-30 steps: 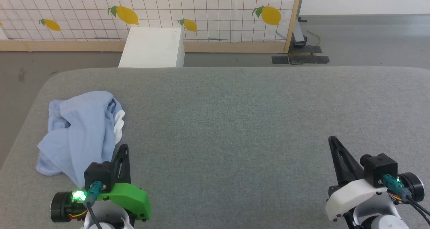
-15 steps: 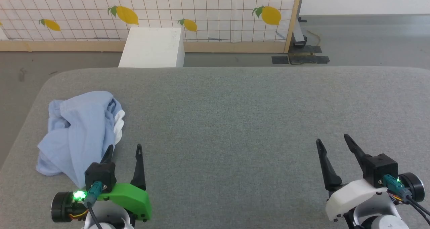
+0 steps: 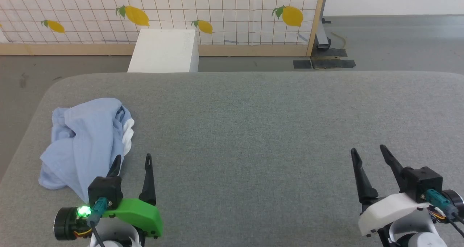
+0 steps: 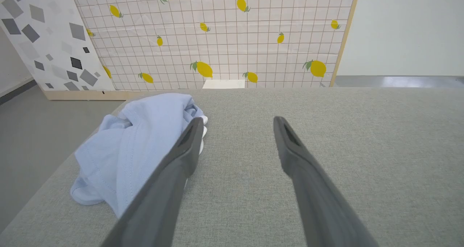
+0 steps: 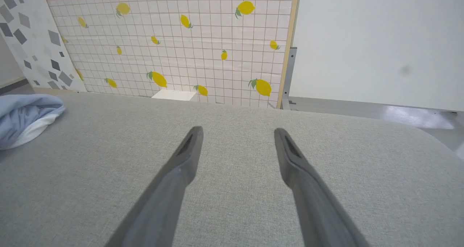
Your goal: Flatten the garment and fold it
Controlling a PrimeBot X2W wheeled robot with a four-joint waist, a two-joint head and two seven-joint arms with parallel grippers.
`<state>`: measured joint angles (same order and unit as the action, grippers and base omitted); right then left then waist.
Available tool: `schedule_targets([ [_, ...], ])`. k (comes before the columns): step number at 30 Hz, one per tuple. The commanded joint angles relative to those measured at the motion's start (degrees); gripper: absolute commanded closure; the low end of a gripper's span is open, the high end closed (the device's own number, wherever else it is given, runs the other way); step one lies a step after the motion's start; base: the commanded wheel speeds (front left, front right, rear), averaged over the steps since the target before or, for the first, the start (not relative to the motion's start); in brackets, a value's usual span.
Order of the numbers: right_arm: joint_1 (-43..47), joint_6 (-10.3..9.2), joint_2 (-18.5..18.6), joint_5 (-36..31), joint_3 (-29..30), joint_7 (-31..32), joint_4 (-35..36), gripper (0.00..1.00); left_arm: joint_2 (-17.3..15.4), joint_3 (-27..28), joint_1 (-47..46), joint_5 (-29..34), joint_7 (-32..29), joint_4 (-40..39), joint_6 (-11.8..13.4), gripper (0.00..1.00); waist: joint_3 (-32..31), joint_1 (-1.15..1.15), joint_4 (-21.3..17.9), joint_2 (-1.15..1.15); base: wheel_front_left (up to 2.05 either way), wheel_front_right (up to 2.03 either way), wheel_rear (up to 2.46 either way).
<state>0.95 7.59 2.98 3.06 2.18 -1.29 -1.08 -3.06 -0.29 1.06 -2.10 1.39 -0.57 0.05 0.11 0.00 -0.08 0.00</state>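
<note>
The garment (image 3: pixel 86 142) is a light blue T-shirt crumpled in a heap at the left side of the grey padded table (image 3: pixel 253 131), with a white inner layer showing at its right edge. My left gripper (image 3: pixel 133 159) stands open just right of the heap's near end, nothing between its fingers. In the left wrist view the garment (image 4: pixel 134 149) lies behind the left finger (image 4: pixel 188 145). My right gripper (image 3: pixel 367 151) is open over bare table at the lower right. The right wrist view catches the garment (image 5: pixel 25 116) at the far left edge.
A white box (image 3: pixel 165 51) stands on the floor beyond the table's far edge. Behind it runs a lemon-patterned tiled screen (image 3: pixel 217 15) with a wooden frame. Grey floor lies left of the table's rounded corner (image 3: pixel 54 85).
Both grippers have gone from shut to open. The right gripper has drifted slightly right and down in the head view. The garment has not moved.
</note>
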Motion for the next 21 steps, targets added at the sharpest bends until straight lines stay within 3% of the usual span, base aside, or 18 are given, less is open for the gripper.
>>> schedule_targets([
  [1,-0.49,-0.01,-0.01,1.13,0.66,-0.65,-0.44,0.00,0.02,0.25,0.36,-0.75,0.62,-0.40,-0.21,0.00,0.02,0.00,-0.02,0.00,0.00,0.00,0.00],
  [21,-1.23,-0.03,-0.03,5.08,3.71,-3.01,-2.60,0.00,0.05,0.52,0.81,-3.32,2.97,-0.92,-0.48,0.00,0.51,0.00,-0.09,0.00,0.00,0.00,0.00],
])
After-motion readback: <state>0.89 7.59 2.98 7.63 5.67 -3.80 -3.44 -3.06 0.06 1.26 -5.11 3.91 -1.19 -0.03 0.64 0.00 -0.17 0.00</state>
